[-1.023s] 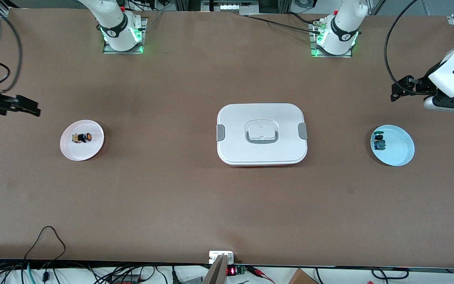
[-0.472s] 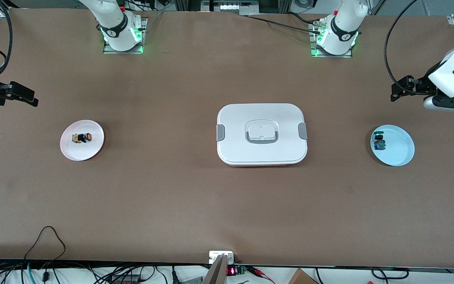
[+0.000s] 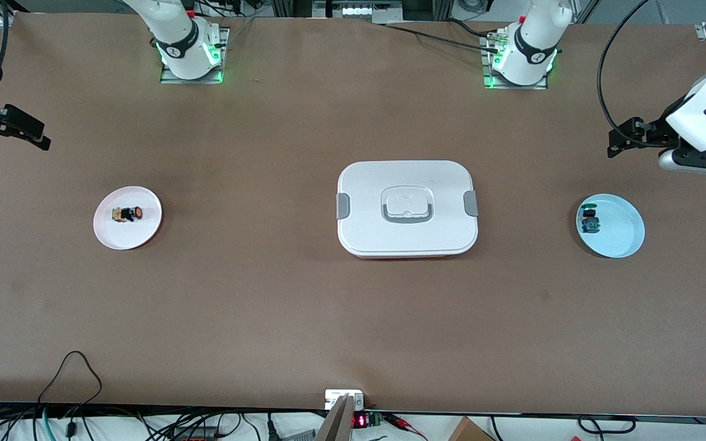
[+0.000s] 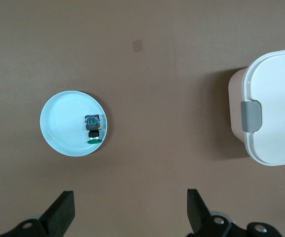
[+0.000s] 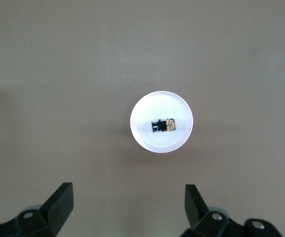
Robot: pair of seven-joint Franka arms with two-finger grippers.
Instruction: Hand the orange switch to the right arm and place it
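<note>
The orange switch (image 3: 129, 214) lies on its side on a small white plate (image 3: 138, 236) toward the right arm's end of the table. In the right wrist view the orange switch (image 5: 163, 126) rests in the middle of that plate (image 5: 157, 103), well apart from the fingers. My right gripper (image 3: 37, 136) hangs open and empty over bare table at that end, beside the plate. It appears as the right gripper (image 5: 130, 197) in its own view. My left gripper (image 3: 619, 139) is open and empty over bare table at the left arm's end. It shows as the left gripper (image 4: 131, 205) in its own view.
A white lidded box (image 3: 407, 208) with grey latches sits mid-table, with its end showing as the box (image 4: 273, 106) in the left wrist view. A pale blue plate (image 3: 619, 236) holds a small black part with a blue-green top (image 3: 589, 222). That plate (image 4: 63, 128) and the part (image 4: 94, 129) lie below the left gripper.
My right gripper has drawn away from the white plate toward the robots' side of the table, still open. The left arm, the switch and both plates have not moved.
</note>
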